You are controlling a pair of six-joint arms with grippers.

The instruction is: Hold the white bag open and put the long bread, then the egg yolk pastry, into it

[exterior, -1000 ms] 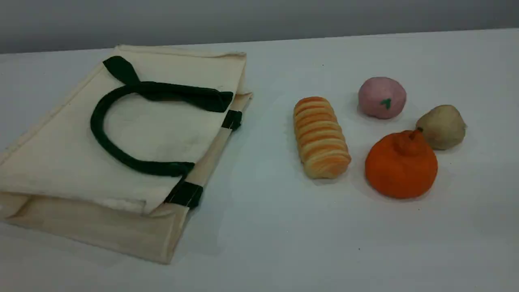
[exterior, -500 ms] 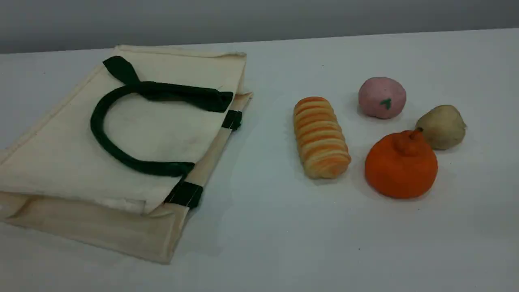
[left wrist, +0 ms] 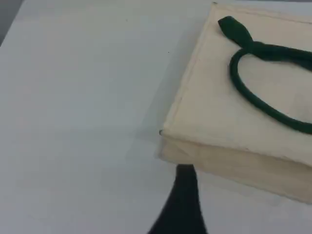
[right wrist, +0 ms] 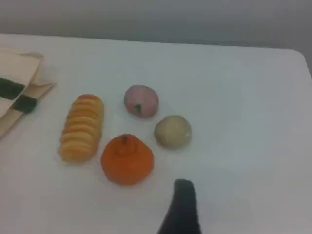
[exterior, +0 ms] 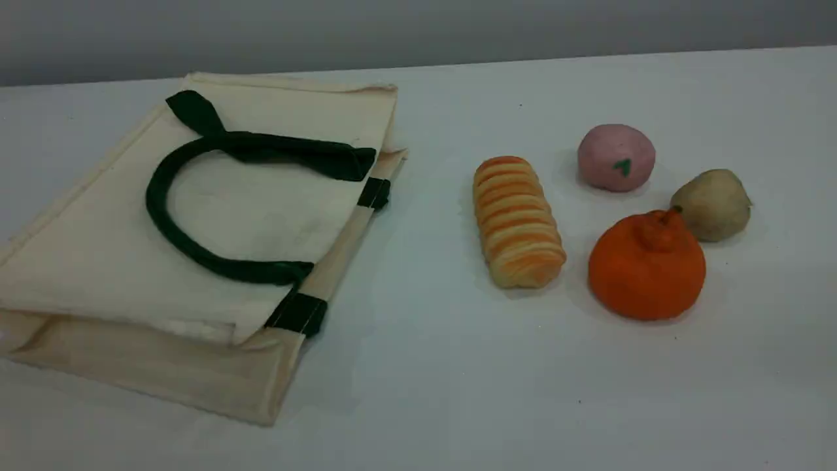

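The white bag (exterior: 261, 216) lies flat and closed on the left of the table, its dark green handle (exterior: 157, 209) looped on top. To its right lies the long bread (exterior: 516, 222), ridged and golden. The egg yolk pastry (exterior: 711, 204), a small beige lump, sits at the far right. Neither arm shows in the scene view. In the left wrist view a dark fingertip (left wrist: 185, 178) hovers just off the near edge of the bag (left wrist: 219, 107). The right wrist view has its fingertip (right wrist: 184, 192) in front of the pastry (right wrist: 173, 131) and the orange fruit. Both grippers hold nothing.
A pink ball with a green mark (exterior: 616, 157) sits behind the bread, and an orange fruit (exterior: 647, 265) stands between the bread and the pastry, almost touching the pastry. The table's far edge (exterior: 588, 57) runs along a grey wall.
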